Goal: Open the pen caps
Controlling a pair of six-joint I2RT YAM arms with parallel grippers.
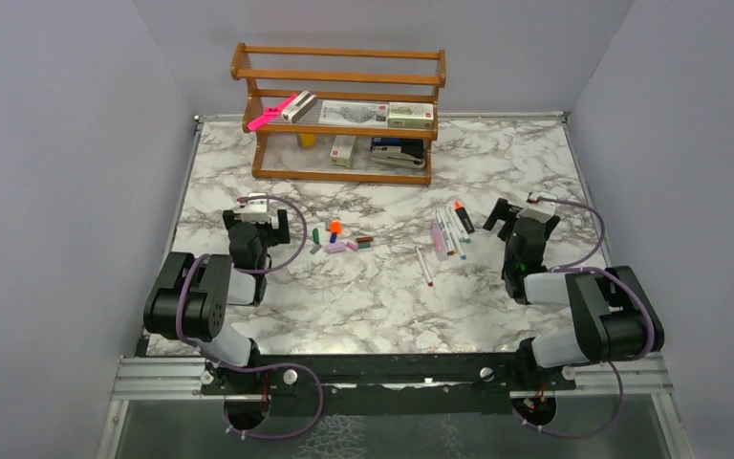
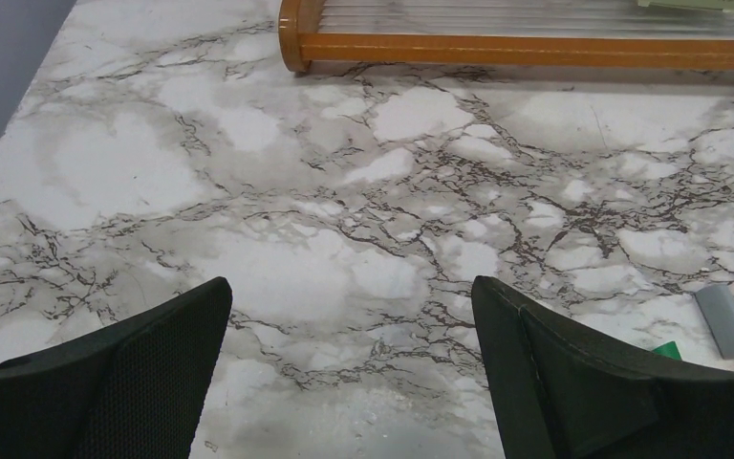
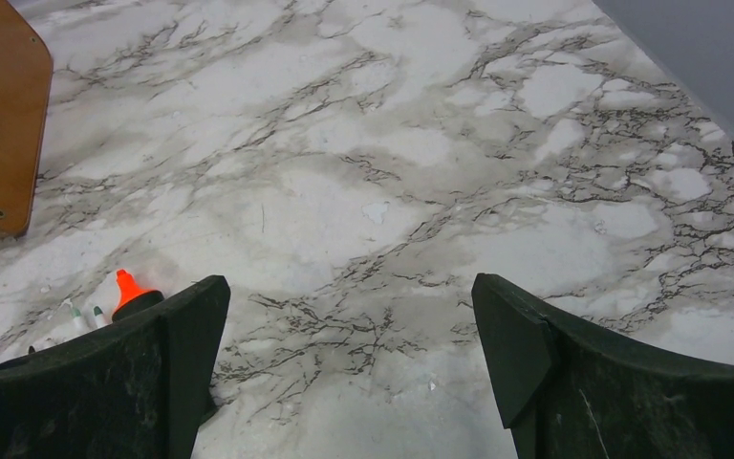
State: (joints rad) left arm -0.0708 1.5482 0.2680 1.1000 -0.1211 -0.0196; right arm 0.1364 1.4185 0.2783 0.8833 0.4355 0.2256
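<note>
Marble worktop (image 1: 373, 306), wooden rack (image 1: 339, 115) at its far edge. Left arm (image 1: 196, 296) and right arm (image 1: 597, 311): jaws of both spread wide, empty. Pens (image 1: 449, 232) lie near the right arm. Loose caps (image 1: 336, 239) are clustered beside the left arm.

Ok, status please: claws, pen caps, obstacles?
Left claw open, empty. Right claw open, empty. Pen caps off, clustered near left claw; markers near right claw. Nothing in the way.
</note>
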